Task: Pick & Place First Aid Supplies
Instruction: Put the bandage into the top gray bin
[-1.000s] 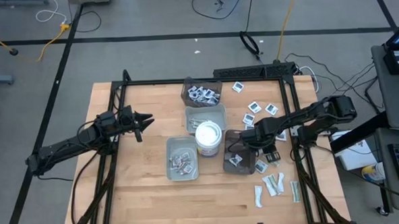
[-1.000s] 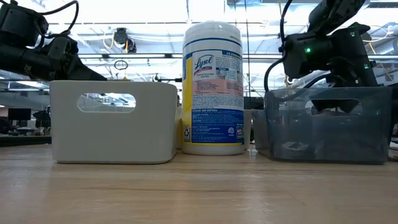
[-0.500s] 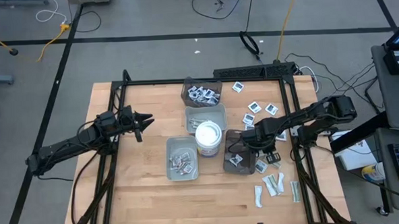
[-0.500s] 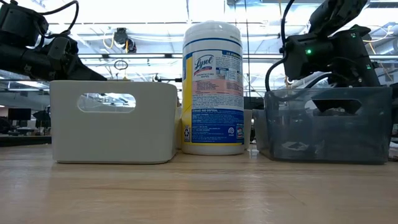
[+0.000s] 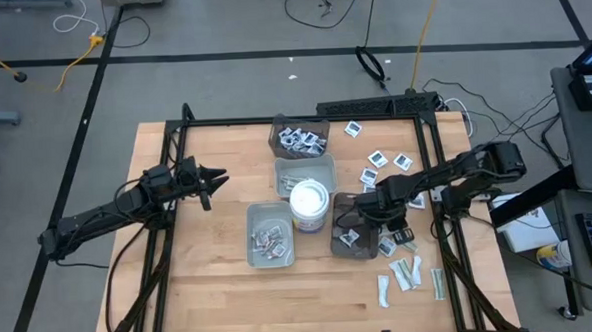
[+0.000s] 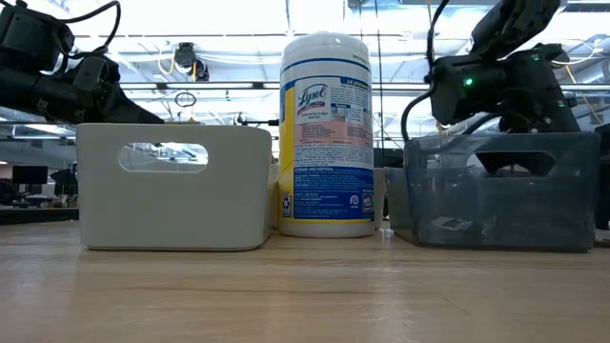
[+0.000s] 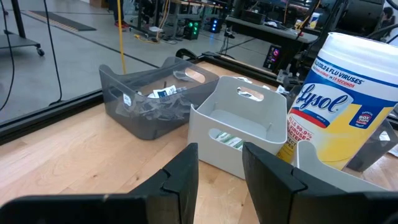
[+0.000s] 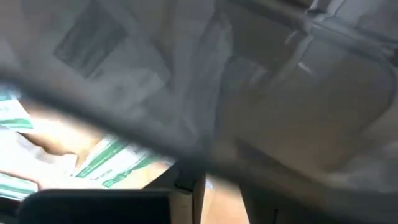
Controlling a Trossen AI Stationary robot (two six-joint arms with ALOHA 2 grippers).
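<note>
My right pincer is down just right of the dark tray; whether it's spread, I cannot tell. Packets lie at its five o'clock. My left pincer waits, spread.

Overhead, table-level, 2 wrist cams

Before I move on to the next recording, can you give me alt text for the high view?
The right gripper reaches down just outside the right edge of a dark translucent tray, with small packets scattered on the wooden table beside it. The left gripper waits at the table's left. A white tub stands in the middle among three more trays.
</note>
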